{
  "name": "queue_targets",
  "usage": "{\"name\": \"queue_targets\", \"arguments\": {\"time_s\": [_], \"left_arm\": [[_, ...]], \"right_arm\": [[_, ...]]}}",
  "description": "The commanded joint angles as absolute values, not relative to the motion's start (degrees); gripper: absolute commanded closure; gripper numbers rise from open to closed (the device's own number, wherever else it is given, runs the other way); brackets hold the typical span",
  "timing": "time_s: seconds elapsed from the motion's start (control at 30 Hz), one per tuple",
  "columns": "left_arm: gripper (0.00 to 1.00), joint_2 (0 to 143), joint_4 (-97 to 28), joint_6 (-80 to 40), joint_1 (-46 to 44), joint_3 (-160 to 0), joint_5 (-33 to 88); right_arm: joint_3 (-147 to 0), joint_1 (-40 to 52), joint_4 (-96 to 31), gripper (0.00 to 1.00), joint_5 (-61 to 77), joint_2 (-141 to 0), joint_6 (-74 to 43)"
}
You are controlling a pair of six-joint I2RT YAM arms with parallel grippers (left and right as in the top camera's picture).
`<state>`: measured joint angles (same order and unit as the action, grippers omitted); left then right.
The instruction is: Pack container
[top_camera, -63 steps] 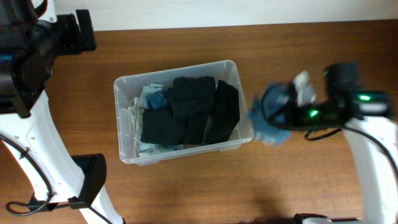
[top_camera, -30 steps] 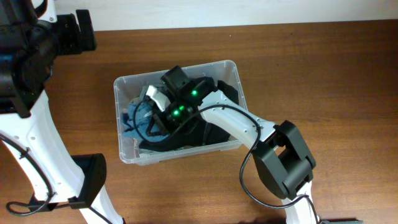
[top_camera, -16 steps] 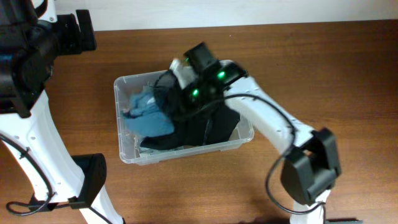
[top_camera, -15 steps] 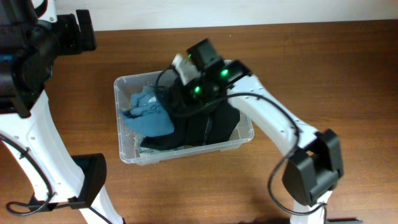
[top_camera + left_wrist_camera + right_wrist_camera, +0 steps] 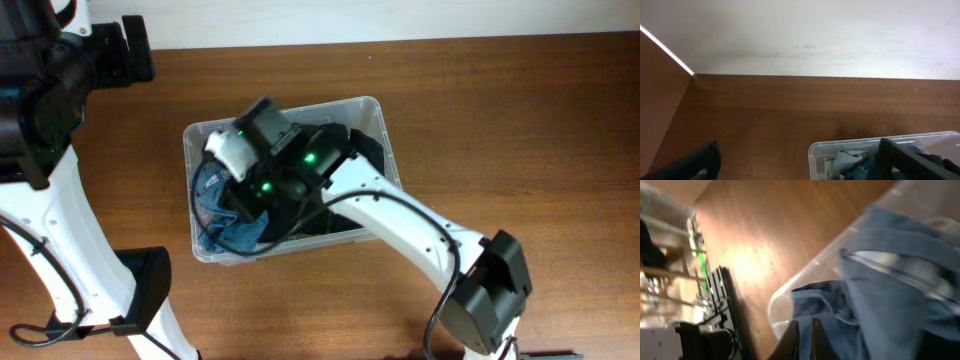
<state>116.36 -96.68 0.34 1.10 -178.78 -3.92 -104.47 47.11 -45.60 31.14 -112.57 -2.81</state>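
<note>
The clear plastic container (image 5: pixel 283 110) stands mid-table, filled with dark clothes (image 5: pixel 358 160) on its right side and a blue cloth (image 5: pixel 238 236) on its left. My right gripper (image 5: pixel 228 198) reaches down into the container's left part. In the right wrist view its jaws (image 5: pixel 804 320) stand almost together, pressed against the blue cloth (image 5: pixel 880 280) by the container's wall (image 5: pixel 805 275). My left gripper (image 5: pixel 128 50) hovers at the far left back of the table, wide open and empty (image 5: pixel 800 165), with the container's corner (image 5: pixel 850 145) below it.
A pale wall runs along the table's back edge (image 5: pixel 805 76). Robot bases and a stand (image 5: pixel 150 285) sit at the front. Brown table top (image 5: pixel 500 120) lies to the right of the container.
My right gripper carried the blue cloth from the right into the container, lifted toward the back, and now has come down on the cloth at the left. The left arm has not moved.
</note>
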Motion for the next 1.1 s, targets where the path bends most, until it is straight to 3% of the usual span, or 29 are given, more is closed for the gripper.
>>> {"name": "queue_targets", "arguments": {"time_s": [0.0, 0.13, 0.23, 0.47, 0.53, 0.63, 0.67, 0.83, 0.97, 1.0, 1.07], "left_arm": [[0.01, 116.1, -96.7, 0.2, 1.3, -179.2, -4.3], [0.01, 116.1, -96.7, 0.2, 1.3, -179.2, -4.3], [0.01, 116.1, -96.7, 0.2, 1.3, -179.2, -4.3], [0.01, 116.1, -96.7, 0.2, 1.3, -179.2, -4.3], [0.00, 116.1, -96.7, 0.2, 1.3, -179.2, -4.3], [0.01, 116.1, -96.7, 0.2, 1.3, -179.2, -4.3], [0.01, 116.1, -96.7, 0.2, 1.3, -179.2, -4.3], [0.01, 116.1, -96.7, 0.2, 1.3, -179.2, -4.3], [0.01, 116.1, -96.7, 0.2, 1.4, -179.2, -4.3], [0.01, 116.1, -96.7, 0.2, 1.2, -179.2, -4.3], [0.01, 116.1, -96.7, 0.2, 1.2, -179.2, -4.3]], "right_arm": [[-104.4, 48.2, -44.8, 0.96, 27.5, -115.2, 1.5], [-103.6, 46.3, -40.8, 0.96, 23.6, -120.6, 1.0], [-103.6, 42.5, -38.2, 0.96, 18.7, -124.0, -6.7], [-103.6, 33.1, -39.2, 0.94, 21.7, -124.8, -11.2], [-103.6, 32.2, -40.6, 0.83, 25.1, -124.8, -10.6], [-103.7, 32.2, -42.6, 0.51, 34.0, -124.0, -7.7], [-103.9, 32.3, -43.1, 0.46, 35.9, -123.6, -7.8], [-104.2, 33.2, -46.3, 0.33, 37.3, -119.5, -7.3], [-104.3, 33.5, -46.9, 0.31, 37.3, -115.4, -6.2], [-104.8, 33.3, -46.8, 0.02, 37.3, -113.1, -6.2], [-105.4, 33.2, -46.8, 0.02, 36.5, -111.0, -6.2]]}}
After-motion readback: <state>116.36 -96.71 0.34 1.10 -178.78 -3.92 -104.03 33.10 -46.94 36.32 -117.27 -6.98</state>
